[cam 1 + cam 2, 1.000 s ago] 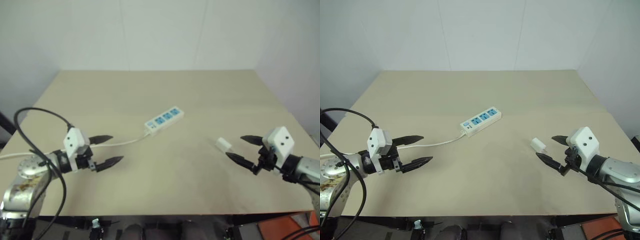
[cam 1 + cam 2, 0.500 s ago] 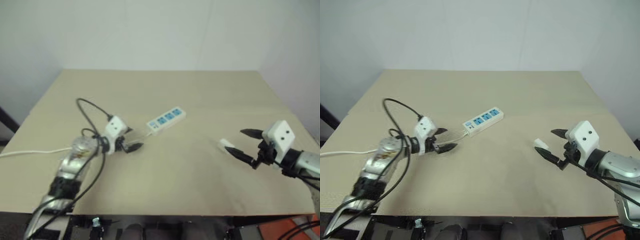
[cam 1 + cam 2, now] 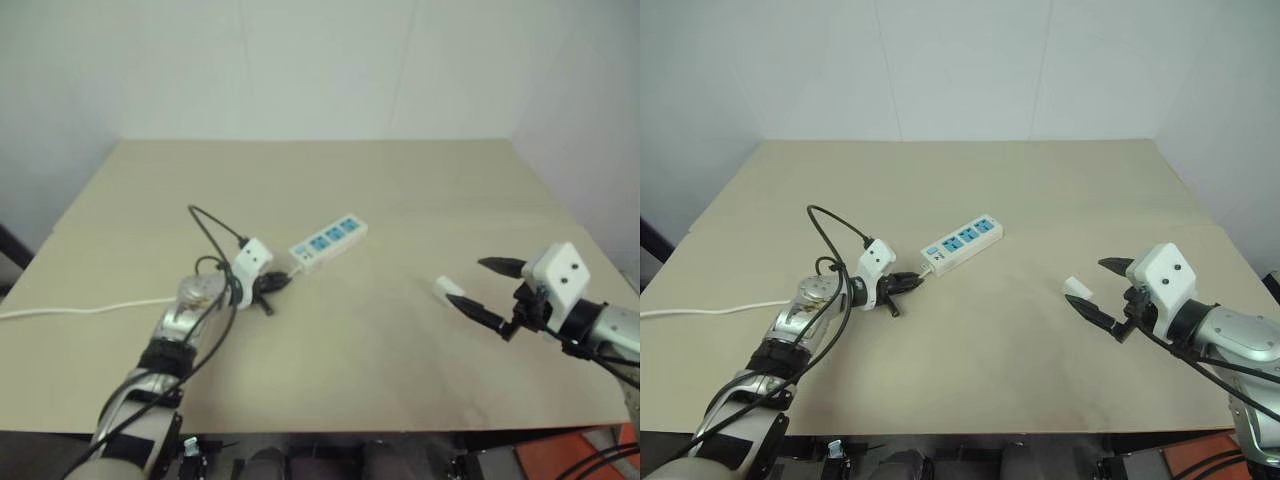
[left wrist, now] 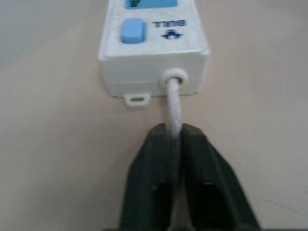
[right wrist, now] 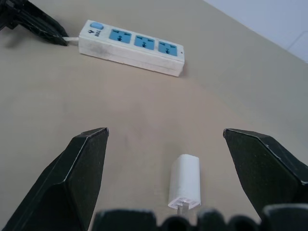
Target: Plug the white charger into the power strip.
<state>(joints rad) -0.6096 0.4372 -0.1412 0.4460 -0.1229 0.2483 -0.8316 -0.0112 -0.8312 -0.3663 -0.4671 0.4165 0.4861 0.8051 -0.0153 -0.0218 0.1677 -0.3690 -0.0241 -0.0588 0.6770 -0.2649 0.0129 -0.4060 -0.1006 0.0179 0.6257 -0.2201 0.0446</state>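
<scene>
The power strip (image 3: 329, 239) lies flat near the table's middle, its blue sockets facing up and its switch end (image 4: 133, 30) toward my left gripper. My left gripper (image 3: 272, 284) is shut on the strip's thin white cord (image 4: 173, 108), just behind the strip's end. The white charger (image 3: 449, 289) lies on the table at the right. My right gripper (image 3: 490, 288) hovers just right of the charger, open, with the charger (image 5: 185, 182) lying ahead between its spread fingers, untouched.
The white cord (image 3: 80, 308) trails from the strip across the table's left side and off its left edge. A black cable (image 3: 830, 225) loops above my left arm. The tan table (image 3: 340, 370) has bare room in front and behind.
My left arm swung forward and right from the table's left front to the strip's end, and its gripper went from open to shut on the cord. The right gripper stayed put, open.
</scene>
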